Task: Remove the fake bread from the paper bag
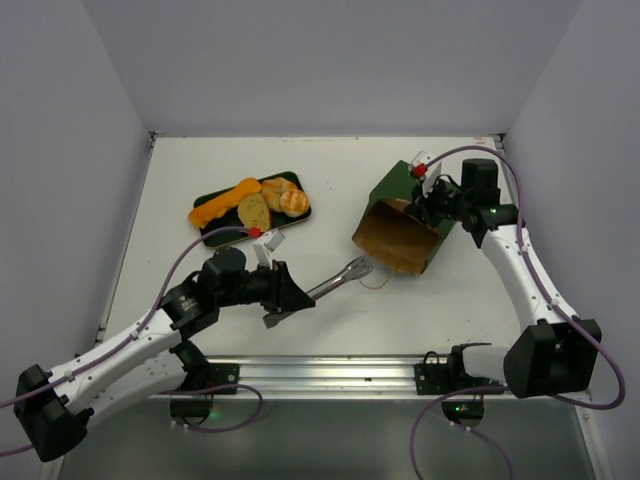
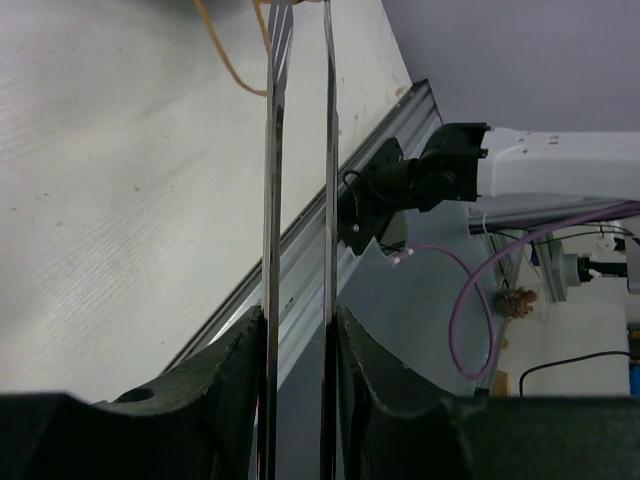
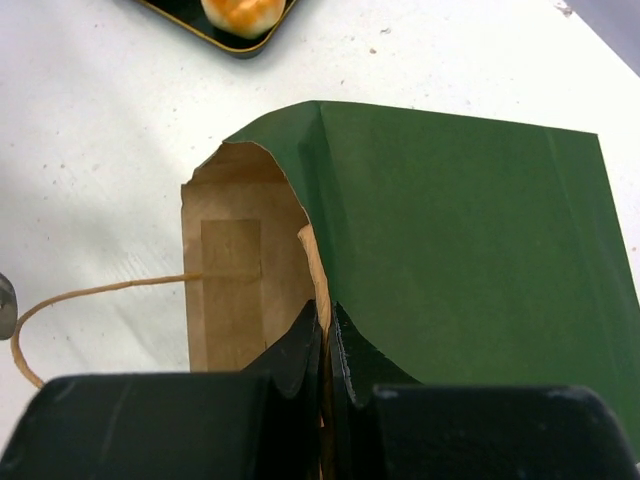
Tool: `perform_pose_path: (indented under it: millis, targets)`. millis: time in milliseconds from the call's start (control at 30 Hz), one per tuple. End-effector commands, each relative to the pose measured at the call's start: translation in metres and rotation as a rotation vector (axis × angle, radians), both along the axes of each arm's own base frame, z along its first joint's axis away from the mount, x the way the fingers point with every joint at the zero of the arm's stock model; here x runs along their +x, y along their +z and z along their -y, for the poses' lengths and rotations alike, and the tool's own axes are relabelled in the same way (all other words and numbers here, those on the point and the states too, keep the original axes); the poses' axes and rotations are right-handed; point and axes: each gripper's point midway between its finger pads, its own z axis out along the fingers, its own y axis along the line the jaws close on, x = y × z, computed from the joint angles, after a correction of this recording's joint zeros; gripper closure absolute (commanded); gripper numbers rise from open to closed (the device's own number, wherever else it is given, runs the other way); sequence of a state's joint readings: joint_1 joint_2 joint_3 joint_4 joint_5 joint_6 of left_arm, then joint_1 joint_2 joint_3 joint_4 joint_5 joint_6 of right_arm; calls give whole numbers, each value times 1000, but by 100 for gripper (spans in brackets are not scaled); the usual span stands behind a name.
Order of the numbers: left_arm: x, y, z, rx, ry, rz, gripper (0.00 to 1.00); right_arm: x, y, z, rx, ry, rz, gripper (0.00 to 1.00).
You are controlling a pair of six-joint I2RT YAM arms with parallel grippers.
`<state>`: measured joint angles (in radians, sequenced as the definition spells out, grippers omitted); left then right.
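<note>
The paper bag [image 1: 402, 220], dark green outside and brown inside, lies tilted with its mouth facing the left arm. My right gripper [image 1: 432, 205] is shut on the bag's upper rim, which the right wrist view shows pinched between the fingers [image 3: 326, 325]. My left gripper [image 1: 290, 292] is shut on metal tongs [image 1: 340, 277], whose tips sit just outside the bag mouth with nothing between them. The fake bread lies on the dark green tray [image 1: 222, 238]: an orange loaf [image 1: 222, 205], a tan slice [image 1: 254, 211] and golden rolls [image 1: 286, 196]. No dark brown chunk shows.
A twine handle [image 1: 375, 283] trails on the table in front of the bag mouth and also shows in the left wrist view [image 2: 225, 55]. An aluminium rail [image 1: 320, 368] runs along the near table edge. White walls enclose the table on three sides.
</note>
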<state>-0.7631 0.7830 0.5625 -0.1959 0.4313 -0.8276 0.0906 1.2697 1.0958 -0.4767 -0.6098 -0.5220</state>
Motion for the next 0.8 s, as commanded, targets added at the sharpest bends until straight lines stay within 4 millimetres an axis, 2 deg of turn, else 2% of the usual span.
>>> perform_pose_path:
  millis: [0, 100, 200, 233, 300, 367, 400, 433, 467, 500, 533, 567, 600, 667, 700, 767]
  targets:
    - [-1, 16, 19, -65, -22, 38, 64, -7, 1, -4, -6, 60, 10, 100]
    - [3, 21, 35, -86, -30, 52, 64, -14, -3, -5, 0, 82, 6, 100]
    - [20, 18, 56, -85, -8, 51, 64, -20, -9, -8, 2, 106, 2, 100]
    - [28, 7, 65, -64, 2, 35, 65, -22, -10, -8, 5, 110, 2, 100]
    - [42, -2, 78, -44, 21, 22, 65, -24, -9, -9, 10, 116, 8, 100]
    - [53, 5, 92, -87, 39, 25, 65, -25, -9, -9, 13, 115, 12, 100]
    - [60, -5, 99, -71, 49, 3, 65, -26, -11, -9, 12, 110, 10, 100]
    - [68, 6, 107, -99, 62, 11, 65, -27, -12, -9, 12, 110, 9, 100]
    - [74, 5, 111, -97, 78, 5, 65, -27, -13, -8, 11, 105, 10, 100]
    - [80, -4, 117, -82, 90, -15, 65, -27, -14, -7, 13, 96, 13, 100]
    - [87, 4, 124, -110, 99, -15, 65, -28, -15, -7, 11, 88, 12, 100]
    - [91, 2, 128, -110, 110, -25, 66, -27, -15, -6, 13, 84, 23, 100]
    - [96, -11, 133, -87, 124, -50, 65, -27, -18, -6, 17, 75, 15, 100]
    - [106, -11, 142, -105, 150, -72, 64, -25, -17, -5, 23, 60, 28, 100]
    - [111, -23, 146, -94, 165, -94, 63, -26, -20, -5, 30, 52, 17, 100]
    - [122, -21, 154, -118, 204, -113, 62, -26, -19, -5, 32, 48, 22, 100]
